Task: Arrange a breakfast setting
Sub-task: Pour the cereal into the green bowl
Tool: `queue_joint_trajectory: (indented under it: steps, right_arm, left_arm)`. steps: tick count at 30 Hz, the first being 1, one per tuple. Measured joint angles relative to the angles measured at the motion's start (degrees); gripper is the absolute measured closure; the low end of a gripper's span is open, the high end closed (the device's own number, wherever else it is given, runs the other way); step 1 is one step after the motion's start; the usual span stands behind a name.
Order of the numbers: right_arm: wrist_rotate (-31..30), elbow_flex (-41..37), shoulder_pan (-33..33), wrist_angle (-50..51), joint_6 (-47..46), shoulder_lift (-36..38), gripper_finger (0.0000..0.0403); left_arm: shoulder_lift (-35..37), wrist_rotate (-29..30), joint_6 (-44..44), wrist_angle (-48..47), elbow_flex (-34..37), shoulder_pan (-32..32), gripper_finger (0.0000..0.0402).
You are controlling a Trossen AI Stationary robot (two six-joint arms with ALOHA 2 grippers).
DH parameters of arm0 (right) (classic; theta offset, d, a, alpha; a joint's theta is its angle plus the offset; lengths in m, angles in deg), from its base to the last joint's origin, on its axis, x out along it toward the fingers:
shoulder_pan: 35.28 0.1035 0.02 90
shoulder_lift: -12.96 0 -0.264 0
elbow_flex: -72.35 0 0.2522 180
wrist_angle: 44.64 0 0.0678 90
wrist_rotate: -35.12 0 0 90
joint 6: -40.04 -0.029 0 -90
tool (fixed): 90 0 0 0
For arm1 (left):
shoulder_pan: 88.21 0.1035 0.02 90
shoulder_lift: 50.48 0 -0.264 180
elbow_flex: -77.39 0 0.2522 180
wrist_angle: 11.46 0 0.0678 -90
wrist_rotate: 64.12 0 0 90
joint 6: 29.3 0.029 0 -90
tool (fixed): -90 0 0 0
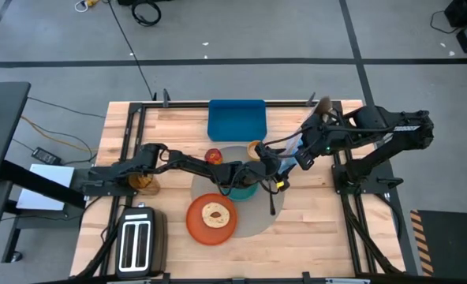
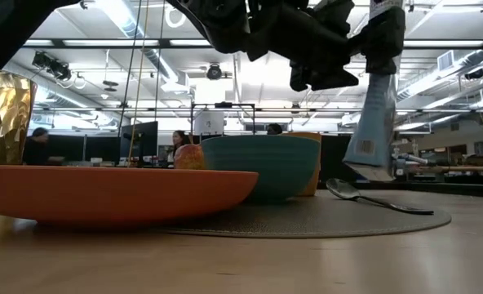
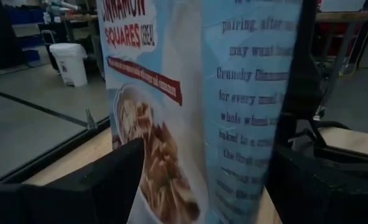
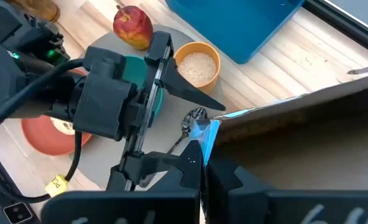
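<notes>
My right gripper (image 1: 306,151) is shut on the blue cereal bag (image 2: 373,122), which hangs over the right part of the grey mat (image 1: 253,225). My left gripper (image 4: 209,134) is open, with its fingers on either side of the bag's lower part (image 3: 196,124). On the mat stand the teal bowl (image 2: 262,163), partly under my left arm, the orange plate (image 1: 198,225) with the round bread (image 1: 214,213), the orange-yellow cup (image 4: 196,65), the red apple (image 4: 132,25) and the metal spoon (image 2: 372,198). My right gripper pinches the bag's upper edge (image 4: 204,163) between its two fingers. The bag hangs down below it, and its lower end (image 2: 370,173) is clear of the table. My left gripper: I cannot tell whether its fingers (image 3: 109,180) touch the bag.
The blue tray (image 1: 237,118) lies at the far middle edge. The toaster (image 1: 139,241) stands at the near left corner, and a golden glass (image 1: 145,181) is at the left. Bare wood shows at the near right (image 1: 312,229).
</notes>
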Motion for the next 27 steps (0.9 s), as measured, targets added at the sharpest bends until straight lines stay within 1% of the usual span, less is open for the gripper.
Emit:
queue_joint_trajectory:
  steps: [6,11,13,15,17,19,22,27]
  right_arm:
    - [-0.2,0.0,-0.2,-0.7,-0.6,0.0,0.0397]
    - [1.0,0.0,0.2,-5.0,0.4,0.0,0.0397]
    - [1.0,0.0,0.6,-5.0,0.6,0.0,0.0397]
    - [1.1,0.0,0.6,-4.8,1.2,0.0,0.0397]
    - [1.1,0.1,0.6,-4.3,2.0,0.0,0.0397]
    - [1.1,0.1,0.7,-4.3,2.7,0.0,0.0395]
    - [0.9,0.1,0.9,-4.2,4.4,0.2,0.0386]
    - [-1.6,0.1,0.9,-4.2,10.6,1.1,0.0354]
  left_arm:
    - [0.0,0.0,1.5,-0.5,0.0,-0.1,0.0088]
    - [0.0,1.0,1.5,-0.6,0.0,0.3,0.0088]
    - [0.0,1.0,1.5,-0.6,0.0,0.4,0.0094]
    - [0.0,1.1,1.5,-0.3,0.0,0.3,0.0108]
    - [0.0,1.0,1.3,0.2,0.1,0.1,0.0133]
    - [0.0,0.9,1.2,0.9,0.1,-0.2,0.0168]
    - [0.0,-0.5,0.8,1.5,0.1,-0.6,0.0235]
    - [0.0,-1.9,0.7,3.8,0.1,-1.3,0.0341]
